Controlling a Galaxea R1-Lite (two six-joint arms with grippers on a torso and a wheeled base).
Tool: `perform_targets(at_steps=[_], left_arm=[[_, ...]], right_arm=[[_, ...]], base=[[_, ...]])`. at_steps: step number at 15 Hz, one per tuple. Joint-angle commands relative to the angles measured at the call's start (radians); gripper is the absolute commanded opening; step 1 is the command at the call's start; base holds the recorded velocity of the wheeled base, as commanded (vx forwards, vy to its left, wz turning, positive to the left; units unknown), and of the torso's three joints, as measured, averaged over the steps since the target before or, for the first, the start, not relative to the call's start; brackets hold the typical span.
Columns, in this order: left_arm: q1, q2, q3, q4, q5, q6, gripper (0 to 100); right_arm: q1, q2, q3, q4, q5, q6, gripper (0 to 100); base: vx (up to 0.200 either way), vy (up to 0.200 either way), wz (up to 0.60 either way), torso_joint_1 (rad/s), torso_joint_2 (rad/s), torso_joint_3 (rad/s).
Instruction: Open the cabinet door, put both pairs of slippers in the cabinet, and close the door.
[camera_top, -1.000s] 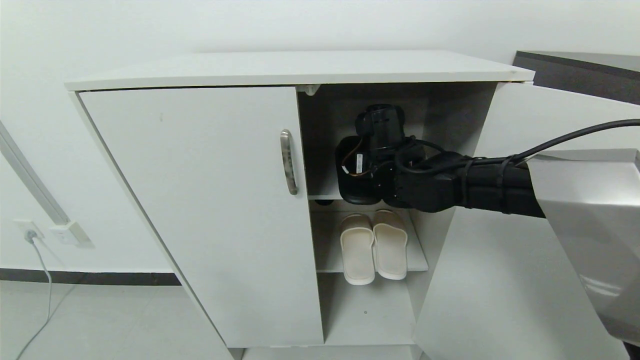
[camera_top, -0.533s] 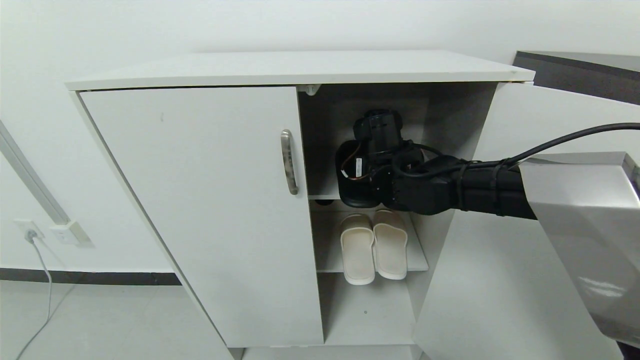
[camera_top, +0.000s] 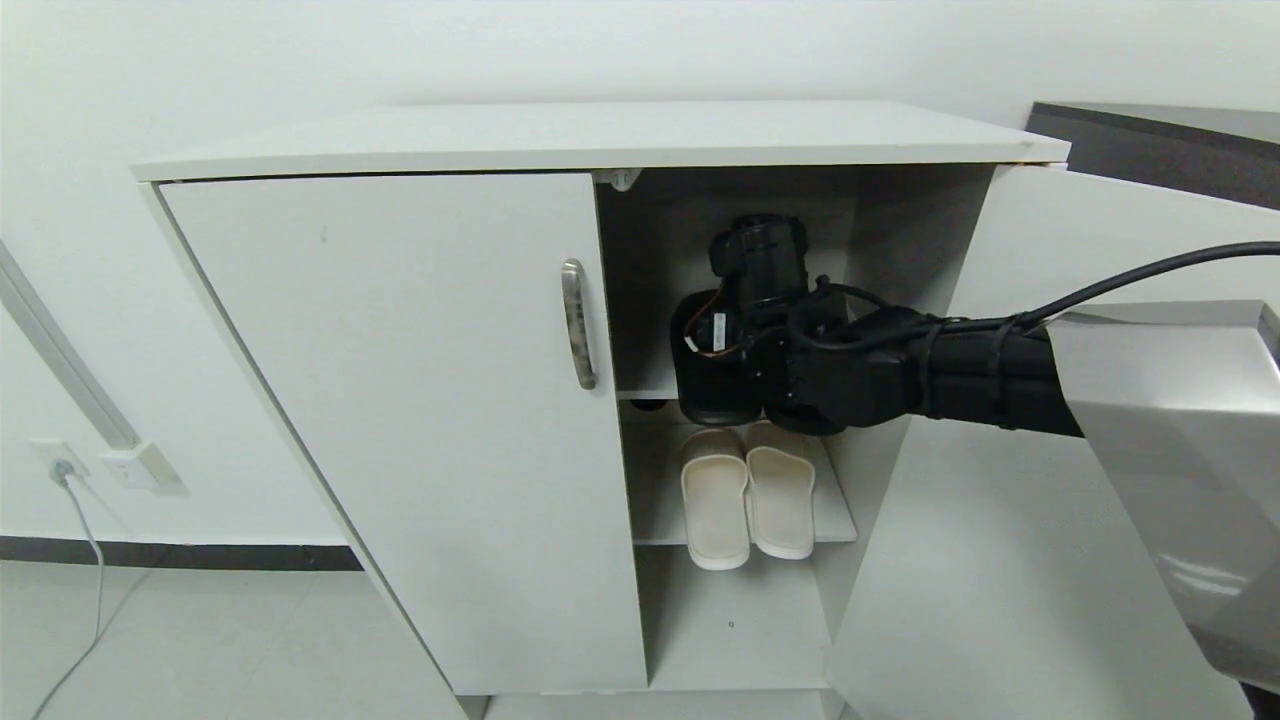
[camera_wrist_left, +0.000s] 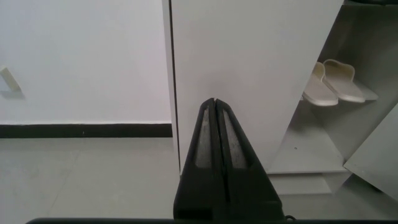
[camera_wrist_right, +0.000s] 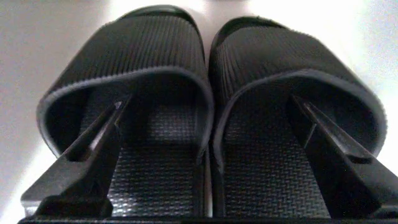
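We saw a white cabinet against a white wall. Its left door was shut and had a shiny metal handle near its inner edge. Its right door was swung wide open, so we could look inside.

The black slippers were on the top shelf of the cabinet. They sat side by side, touching each other. Each one had a wide band with thin ridges over the toes and a bumpy sole for the foot. From the head view we saw one dark, rounded slipper at the front edge of that shelf, partly hidden by the black arm.

The right claw was inside the cabinet at the black slippers. It was spread wide, with one finger over the left slipper's sole and the other over the right one's sole. It was not squeezing anything.

The white slippers were on the middle shelf, right below. They were smooth and creamy, lying flat next to each other, with their heels sticking out a little past the shelf's front edge.

The left claw was closed tight with nothing in it. It was low, over the grey floor, pointing at the shut left door.
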Motion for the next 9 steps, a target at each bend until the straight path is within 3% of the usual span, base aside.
perform_targets(at_steps=[1,7,9], left_arm=[[0.000,0.001,0.000,0.000,0.001,0.000,0],[0.000,-0.001,0.000,0.000,0.001,-0.002,0],[0.000,0.001,0.000,0.000,0.001,0.000,0]], right_arm=[[0.008,-0.050,0.034,-0.002,0.000,0.000,100],[0.054,-0.225,0.281,-0.011,0.003,0.031,100],[0.105,-0.340,0.448,-0.036,0.009,0.060,100]], base=[[0.000,0.000,0.00,0.000,0.00,0.000],[0.000,0.000,0.00,0.000,0.00,0.000],[0.000,0.000,0.00,0.000,0.00,0.000]])
